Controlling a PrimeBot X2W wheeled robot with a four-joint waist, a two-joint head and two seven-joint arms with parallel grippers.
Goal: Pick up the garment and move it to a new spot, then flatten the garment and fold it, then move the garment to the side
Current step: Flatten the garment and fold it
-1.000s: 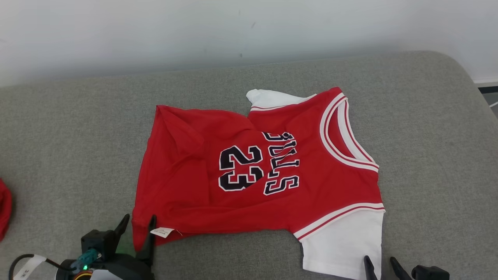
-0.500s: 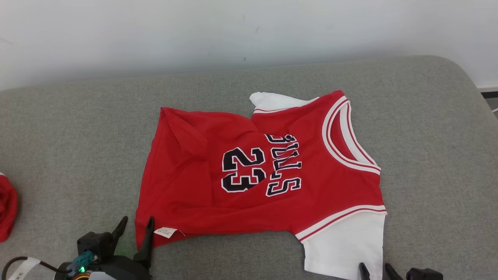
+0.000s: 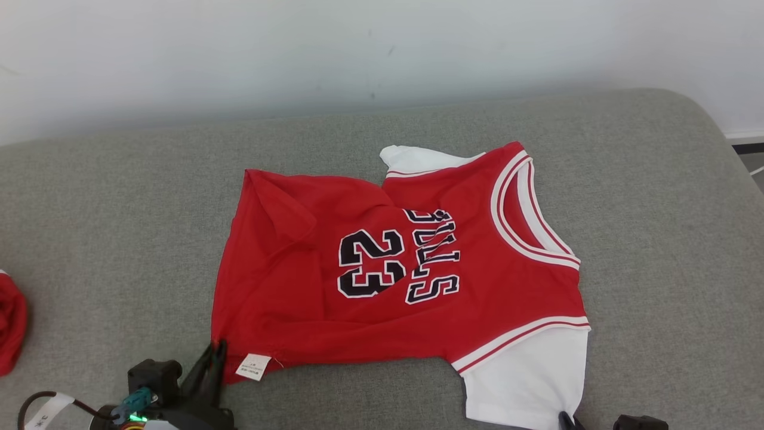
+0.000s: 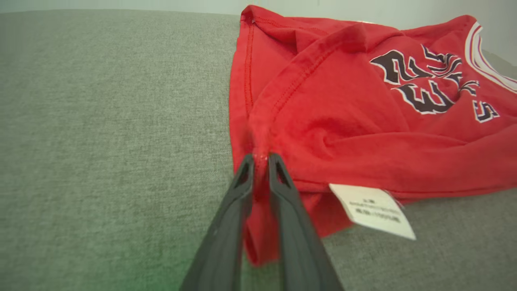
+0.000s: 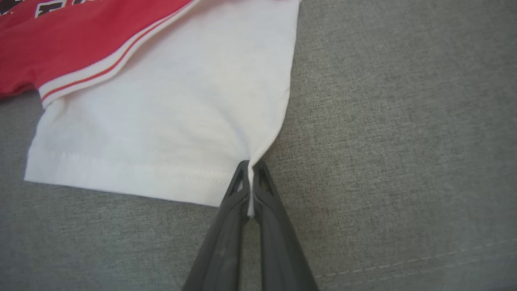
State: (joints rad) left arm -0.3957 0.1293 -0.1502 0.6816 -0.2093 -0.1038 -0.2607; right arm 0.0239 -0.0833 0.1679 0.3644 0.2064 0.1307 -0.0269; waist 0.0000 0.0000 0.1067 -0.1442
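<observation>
Red and white garment [image 3: 394,269] lies spread at frame centre on a grey cushion [image 3: 656,239], number side up. Left hand [image 4: 260,157] is pinched tight on its red hem corner at lower left, beside the white tag [image 4: 371,210]. Right hand [image 5: 250,163] is pinched tight on a corner of the white sleeve [image 5: 161,101], lower right.

The red garment [image 3: 286,286] bears "23" and creased "BULLS"; print on its white tag [image 3: 253,366] is unreadable.
</observation>
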